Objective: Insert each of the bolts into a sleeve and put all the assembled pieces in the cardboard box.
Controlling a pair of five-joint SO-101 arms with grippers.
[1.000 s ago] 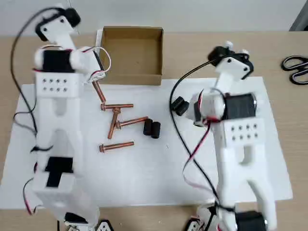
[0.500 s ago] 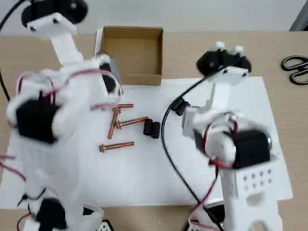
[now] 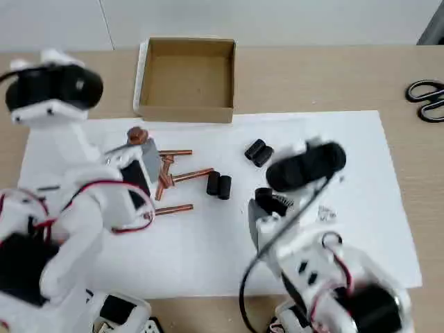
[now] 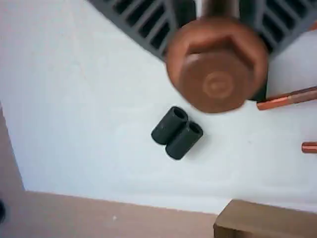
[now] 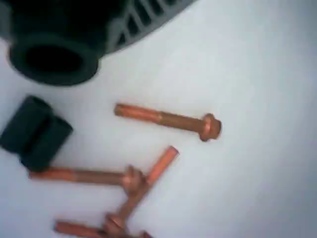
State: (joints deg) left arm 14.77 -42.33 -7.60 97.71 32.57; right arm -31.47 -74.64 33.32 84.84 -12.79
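Observation:
My left gripper [image 3: 142, 154] is shut on a copper bolt [image 3: 137, 134], whose hex head [image 4: 215, 69] faces the left wrist camera from between the dark fingers [image 4: 133, 15]. My right gripper [image 3: 269, 201] is shut on a black sleeve [image 5: 52, 57], its bore end-on in the right wrist view. Four loose bolts [image 3: 174, 209] [image 5: 168, 120] lie on the white paper [image 3: 208, 243]. Two black sleeves [image 3: 218, 185] [image 5: 34, 131] lie side by side near them, and another pair [image 3: 259, 152] [image 4: 177, 133] lies farther right. The cardboard box [image 3: 187, 104] stands open at the back.
Scissors [image 3: 427, 97] lie on the wooden table at the far right. A corner of the box [image 4: 267, 220] shows in the left wrist view. Both arm bodies take up the near side of the paper.
Both arms have swung from upright poses down toward the near side of the table. The left gripper now hangs over the bolt pile with its bolt, the right one over the paper's middle.

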